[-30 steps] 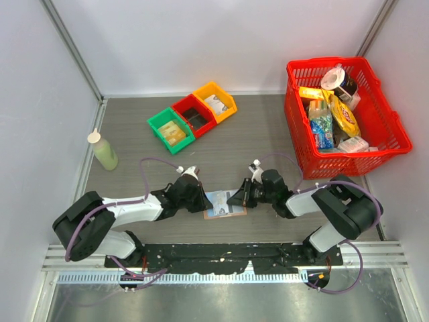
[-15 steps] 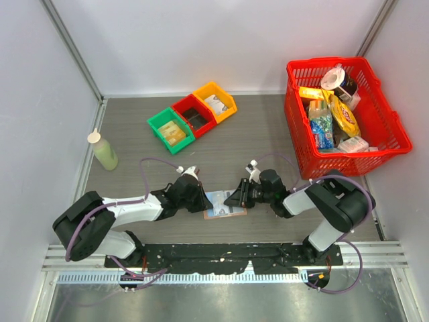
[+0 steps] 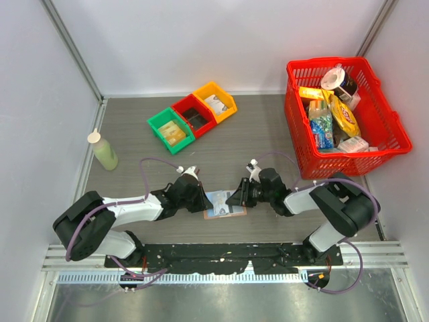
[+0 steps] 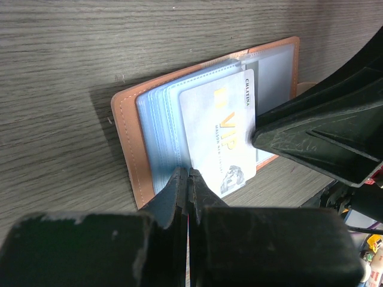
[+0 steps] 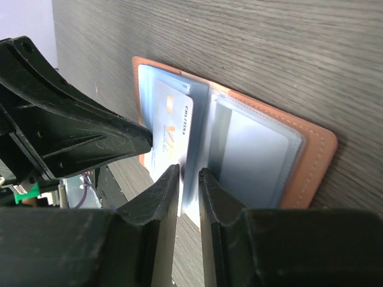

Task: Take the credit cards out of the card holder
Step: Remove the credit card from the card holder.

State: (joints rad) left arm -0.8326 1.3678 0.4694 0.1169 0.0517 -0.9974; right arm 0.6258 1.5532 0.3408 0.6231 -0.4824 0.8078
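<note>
holding the card holder spread flat on the worktop, left gripper jaws pressed fully together at its edge. straddling the edge of the pale vip credit card atop the blue sleeves, right gripper jaws a narrow gap apart; cannot tell whether actually pinching.
</note>
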